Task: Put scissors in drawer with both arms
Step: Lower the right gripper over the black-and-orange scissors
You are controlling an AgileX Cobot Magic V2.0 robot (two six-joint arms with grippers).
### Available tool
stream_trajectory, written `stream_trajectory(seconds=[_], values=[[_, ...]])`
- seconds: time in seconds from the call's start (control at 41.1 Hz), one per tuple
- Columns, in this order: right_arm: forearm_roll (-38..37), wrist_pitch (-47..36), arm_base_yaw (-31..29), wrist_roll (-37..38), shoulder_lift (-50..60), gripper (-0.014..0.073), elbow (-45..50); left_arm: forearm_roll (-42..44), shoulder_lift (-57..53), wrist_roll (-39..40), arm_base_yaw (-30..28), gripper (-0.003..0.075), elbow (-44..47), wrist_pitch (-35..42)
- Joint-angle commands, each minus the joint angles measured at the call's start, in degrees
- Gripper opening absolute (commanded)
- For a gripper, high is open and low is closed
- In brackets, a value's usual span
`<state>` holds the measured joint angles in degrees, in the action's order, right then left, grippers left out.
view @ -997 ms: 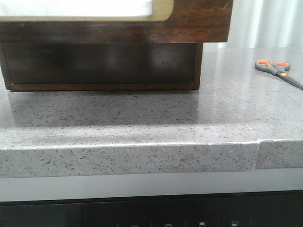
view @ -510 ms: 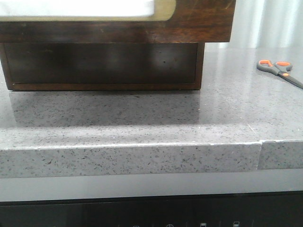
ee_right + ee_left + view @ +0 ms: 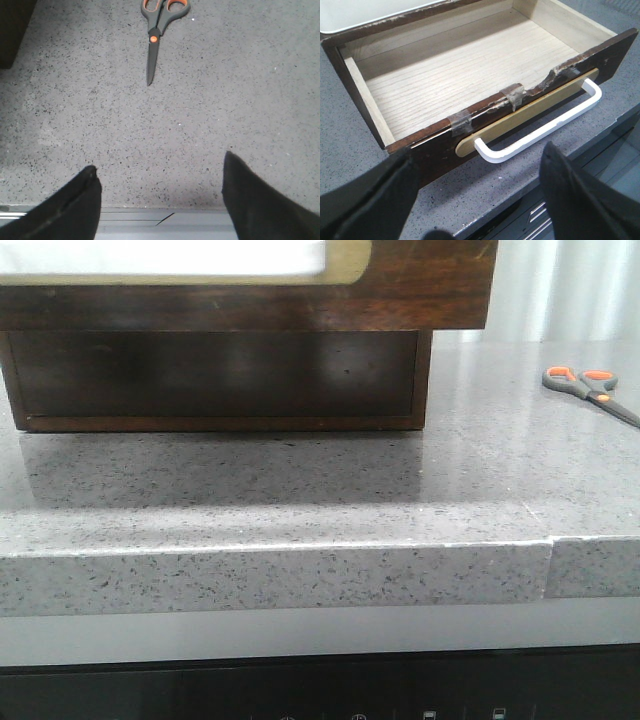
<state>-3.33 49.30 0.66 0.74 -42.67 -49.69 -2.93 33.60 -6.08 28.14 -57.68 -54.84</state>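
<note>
**Item: scissors (image 3: 159, 27), for the drawer (image 3: 470, 75)**

Location: flat on the grey counter (image 3: 300, 490), blades closed, well apart from the open, empty drawer. Handling, as I judge it: light, rigid, thin and low-lying, perhaps slippery on stone. I would take hold across the pivot. Right gripper (image 3: 160, 200) spread wide, short of them; left gripper (image 3: 480, 195) spread, facing the white handle (image 3: 540, 127).

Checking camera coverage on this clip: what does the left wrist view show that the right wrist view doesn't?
Only the left wrist view shows the drawer pulled open and empty inside, its white handle beyond the open left gripper. Only the right wrist view shows the scissors lying closed on the counter, apart from the open right gripper. Both show the grey speckled counter and spread fingers holding nothing.
</note>
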Motion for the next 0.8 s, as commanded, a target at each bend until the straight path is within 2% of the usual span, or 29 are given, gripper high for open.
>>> stream_trajectory(seconds=[0.0,0.267,0.413,0.778], values=[[-0.2,-3.2,0.1,-0.2,-0.3,0.0533,-1.8,-0.4,0.3,0.7,0.5,0.0489,-1.6,3.8],[-0.3,-4.3,0.1,-0.2,-0.3,0.0533,-1.8,-0.4,0.3,0.7,0.5,0.0489,-1.6,3.8],[-0.1,-8.8,0.1,-0.2,-2.7,0.0533,-1.9,-0.4,0.3,0.7,0.5,0.0489,-1.6,3.8],[0.6,-6.5,-0.3,-0.2,-21.7,0.0533,-12.1,-0.4,0.3,0.7,0.5,0.0489,-1.6,3.9]])
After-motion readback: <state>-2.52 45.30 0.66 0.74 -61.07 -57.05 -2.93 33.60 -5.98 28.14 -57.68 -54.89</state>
